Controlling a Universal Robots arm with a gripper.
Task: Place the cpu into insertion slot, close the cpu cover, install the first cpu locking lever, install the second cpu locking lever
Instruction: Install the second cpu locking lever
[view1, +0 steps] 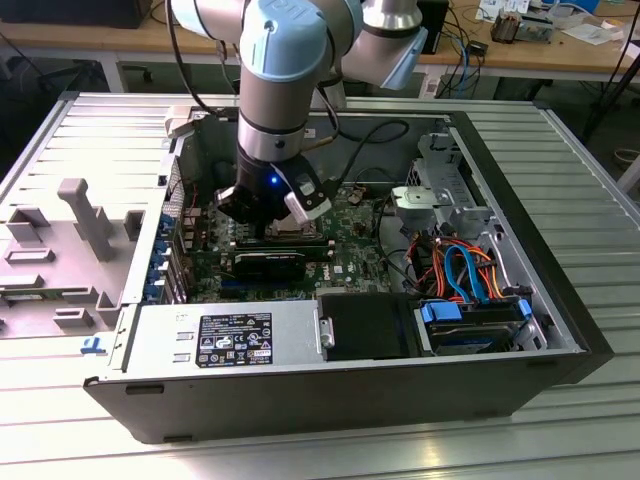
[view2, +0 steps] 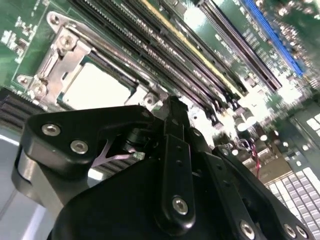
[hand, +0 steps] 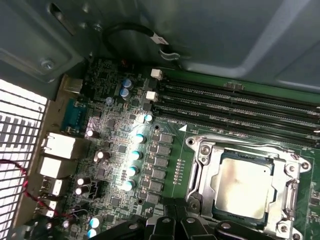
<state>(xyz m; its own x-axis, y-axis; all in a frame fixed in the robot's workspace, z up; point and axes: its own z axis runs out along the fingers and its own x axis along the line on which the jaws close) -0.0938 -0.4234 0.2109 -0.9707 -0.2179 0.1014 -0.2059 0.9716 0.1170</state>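
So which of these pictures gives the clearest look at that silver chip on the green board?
The first wrist view: the cpu lies flat inside the cpu cover, seen nearly head-on. In the second wrist view the cpu appears slanted, with the gripper crossing in front. In the exterior view the arm stands over that spot.

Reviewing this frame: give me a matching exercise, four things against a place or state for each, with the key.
Things:
1. cpu
2. cpu cover
3. memory slots
4. gripper

Places or states:
A. long, black, running in parallel beside the socket
B. black, low over the socket's edge
C. silvery frame lying down around the chip
D. dull silver top, seated in the insertion slot

Pairs: 1-D, 2-C, 3-A, 4-B
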